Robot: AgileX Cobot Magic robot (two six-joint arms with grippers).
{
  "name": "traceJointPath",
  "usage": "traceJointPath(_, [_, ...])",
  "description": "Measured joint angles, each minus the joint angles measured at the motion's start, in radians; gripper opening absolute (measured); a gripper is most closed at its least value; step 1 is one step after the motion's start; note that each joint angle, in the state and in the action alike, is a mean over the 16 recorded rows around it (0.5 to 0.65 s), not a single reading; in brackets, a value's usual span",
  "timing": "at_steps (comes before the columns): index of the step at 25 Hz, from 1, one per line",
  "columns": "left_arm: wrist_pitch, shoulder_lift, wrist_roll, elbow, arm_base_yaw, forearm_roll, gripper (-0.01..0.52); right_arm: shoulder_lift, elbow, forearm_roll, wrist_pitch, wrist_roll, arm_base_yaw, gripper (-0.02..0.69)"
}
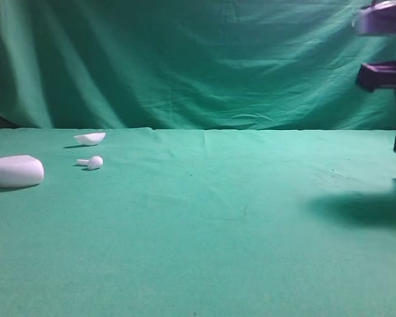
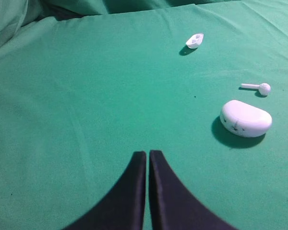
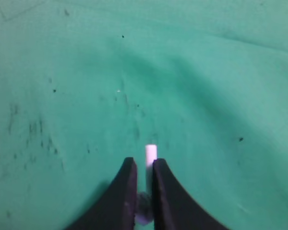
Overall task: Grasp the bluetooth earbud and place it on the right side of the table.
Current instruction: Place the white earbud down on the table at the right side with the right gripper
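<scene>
Bluetooth earbud point(image 3: 150, 154) pinched in right gripper point(image 3: 145, 167), wrist view only; left gripper point(image 2: 148, 158) pressed together, empty

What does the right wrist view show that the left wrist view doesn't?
Only the right wrist view shows the right gripper shut on a bluetooth earbud, its white stem poking out above the cloth. Only the left wrist view shows the left gripper shut and empty, a second earbud, the white case and a white shell piece. Both show the green table.
</scene>
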Motion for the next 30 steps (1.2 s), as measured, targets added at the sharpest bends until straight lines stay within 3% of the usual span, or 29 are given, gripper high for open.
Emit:
traceJointPath(7, [0.0, 0.0, 0.0, 0.0, 0.0, 0.0, 0.0, 0.076, 0.033, -0.006, -0.121, 0.001, -0.001, 0.124])
traceJointPath(14, [0.0, 0.0, 0.0, 0.0, 0.0, 0.0, 0.0, 0.106, 0.027, -0.005, -0.143, 0.002, -0.001, 0.29])
traceJointPath(20, [0.0, 0.0, 0.0, 0.0, 0.0, 0.0, 0.0, 0.057, -0.018, 0.012, -0.055, 0.002, -0.001, 0.422])
traceJointPath(24, [0.0, 0.0, 0.0, 0.0, 0.0, 0.0, 0.0, -0.02, -0.06, 0.039, 0.042, -0.003, -0.001, 0.398])
traceJointPath(30, [0.0, 0.0, 0.0, 0.0, 0.0, 0.0, 0.0, -0.22, -0.115, 0.093, 0.23, -0.027, -0.001, 0.226])
